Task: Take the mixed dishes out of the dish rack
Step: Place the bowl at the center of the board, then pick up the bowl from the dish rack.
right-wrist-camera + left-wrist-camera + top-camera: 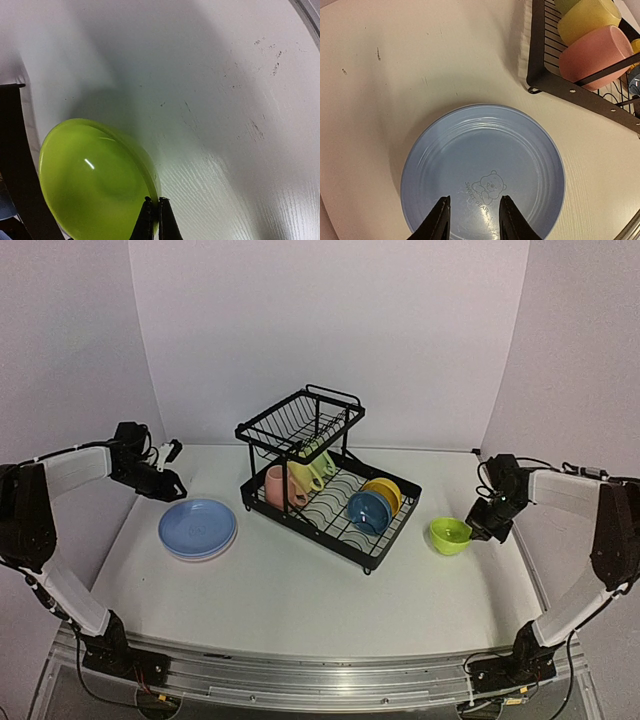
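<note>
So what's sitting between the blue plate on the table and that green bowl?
The black dish rack, holding mugs and two bowls, stands between the blue plate and the green bowl, as the top view shows.

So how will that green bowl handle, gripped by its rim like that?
The green bowl looks rigid and glossy, with a sharp highlight, so it is probably hard and somewhat slippery. The right gripper pinches only its thin rim at one side, so it may tilt or swing when lifted. It looks small and thin-walled, so likely light.
</note>
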{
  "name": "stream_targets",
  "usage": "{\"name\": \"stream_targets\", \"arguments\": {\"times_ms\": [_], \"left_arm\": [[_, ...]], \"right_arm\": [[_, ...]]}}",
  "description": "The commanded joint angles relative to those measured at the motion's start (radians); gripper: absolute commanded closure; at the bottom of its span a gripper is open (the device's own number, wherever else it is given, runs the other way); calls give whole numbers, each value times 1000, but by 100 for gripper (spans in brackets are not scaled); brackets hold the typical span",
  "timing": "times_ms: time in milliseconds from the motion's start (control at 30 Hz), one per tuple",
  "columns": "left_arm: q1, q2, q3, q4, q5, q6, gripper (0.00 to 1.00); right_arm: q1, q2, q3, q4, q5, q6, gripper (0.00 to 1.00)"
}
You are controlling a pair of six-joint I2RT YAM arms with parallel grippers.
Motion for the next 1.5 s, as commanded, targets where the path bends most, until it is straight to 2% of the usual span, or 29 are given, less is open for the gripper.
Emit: {"name": "stream_targets", "arguments": {"times_ms": [0, 167, 200, 233, 300, 467, 633, 733, 833, 867, 967, 1167, 1333, 1467], "left_arm": [[0, -26, 54, -25, 30, 2, 66], [1, -23, 64, -34, 40, 4, 66], [1, -22, 68, -36, 41, 4, 66], [0, -21, 71, -39, 43, 4, 65], [-1, -18, 79, -42, 47, 4, 65], [-1, -19, 96, -53, 54, -1, 63], [-1, -25, 92, -55, 56, -10, 62], [-1, -25, 85, -52, 51, -10, 61], [-1, -25, 82, -51, 47, -10, 61], [-1, -25, 81, -50, 47, -10, 61], [-1, -25, 75, -50, 45, -10, 61], [-1, -28, 60, -47, 36, -5, 55], [-1, -31, 54, -45, 12, 15, 47], [-1, -31, 55, -42, -8, 24, 40]], "right_arm": [[-2, -27, -50, 113, 35, -11, 100], [-2, -79, -110, 161, 49, -44, 100], [-2, -81, -103, 160, 34, -63, 91], [-2, -80, -92, 159, 16, -82, 76], [-2, -74, -53, 130, -21, -119, 60], [23, -82, 80, 25, -8, -214, 42], [225, -83, 204, 37, 53, -486, 39], [373, -21, 254, 88, 35, -640, 39], [448, 49, 286, 165, 39, -732, 35], [461, 71, 290, 203, 44, -742, 32], [489, 136, 305, 303, 66, -774, 12], [523, 266, 389, 331, 118, -868, 10], [543, 347, 452, 330, 240, -906, 18], [546, 405, 498, 331, 336, -925, 29]]}}
